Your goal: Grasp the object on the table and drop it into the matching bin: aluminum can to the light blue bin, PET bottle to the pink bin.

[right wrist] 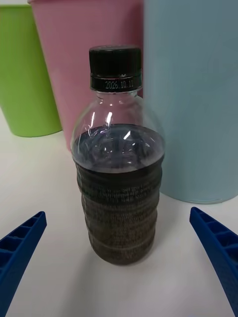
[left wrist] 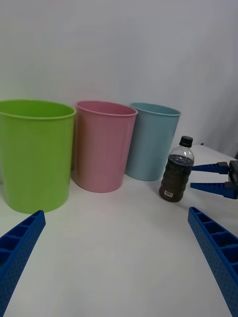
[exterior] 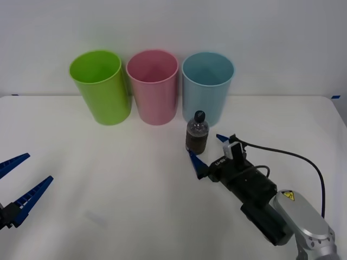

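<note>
The PET bottle [exterior: 197, 132], clear with a black cap and a dark brown lower body, stands upright on the white table [exterior: 124, 184], just in front of the light blue bin [exterior: 207, 86]. The pink bin [exterior: 153, 86] stands to the left of the blue one. My right gripper [exterior: 207, 149] is open and low over the table. Its blue fingertips reach the near side of the bottle [right wrist: 118, 178], one on either side, without touching it. My left gripper [exterior: 21, 181] waits open at the near left edge of the table with nothing in it.
A lime green bin [exterior: 100, 86] is the leftmost of the three in the row along the table's far side. A black cable [exterior: 295, 157] loops over the right arm. Bare white tabletop stretches between the two arms.
</note>
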Robot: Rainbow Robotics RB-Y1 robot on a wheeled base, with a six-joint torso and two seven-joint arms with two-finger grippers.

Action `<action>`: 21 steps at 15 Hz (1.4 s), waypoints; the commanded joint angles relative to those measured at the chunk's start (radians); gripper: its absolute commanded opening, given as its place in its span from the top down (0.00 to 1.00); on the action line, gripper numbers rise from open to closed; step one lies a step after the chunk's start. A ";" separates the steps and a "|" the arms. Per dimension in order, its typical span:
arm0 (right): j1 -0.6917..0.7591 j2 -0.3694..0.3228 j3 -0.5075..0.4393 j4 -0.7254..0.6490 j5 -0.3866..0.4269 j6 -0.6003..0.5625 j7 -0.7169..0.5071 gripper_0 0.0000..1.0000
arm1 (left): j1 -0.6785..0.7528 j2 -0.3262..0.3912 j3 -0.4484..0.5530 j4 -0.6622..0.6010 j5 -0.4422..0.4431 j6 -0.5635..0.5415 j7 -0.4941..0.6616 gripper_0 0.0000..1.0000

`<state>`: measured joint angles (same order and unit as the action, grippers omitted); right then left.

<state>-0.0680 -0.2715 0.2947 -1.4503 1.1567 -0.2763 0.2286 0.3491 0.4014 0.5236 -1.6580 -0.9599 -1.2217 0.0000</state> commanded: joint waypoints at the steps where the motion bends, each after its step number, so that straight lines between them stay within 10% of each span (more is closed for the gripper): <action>1: -0.061 0.035 0.000 0.068 0.017 0.016 0.005 0.00 | 0.000 0.000 0.000 0.000 0.000 0.000 0.000 0.00; 15: -0.190 0.098 0.040 0.200 0.029 0.114 0.028 0.00 | 0.000 0.000 0.000 0.000 0.000 0.000 0.000 0.00; 16: -0.191 0.098 0.043 0.200 0.028 0.114 0.026 0.23 | 0.000 0.000 0.000 0.000 0.000 0.000 0.000 0.00; 17: -0.191 0.100 0.044 0.200 0.028 0.115 0.028 0.78 | 0.000 0.000 0.000 0.000 0.000 0.000 0.000 0.00; 18: -0.191 0.100 0.044 0.200 0.028 0.115 0.028 0.99 | 0.000 0.000 0.000 0.000 0.000 0.000 0.000 0.00; 21: -0.191 0.100 0.044 0.200 0.028 0.120 0.026 1.00 | 0.000 0.000 0.000 0.000 0.000 0.000 0.000 0.00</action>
<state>-0.2593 -0.1718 0.3390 -1.2499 1.1846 -0.1567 0.2549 0.3491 0.4014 0.5236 -1.6580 -0.9599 -1.2217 0.0000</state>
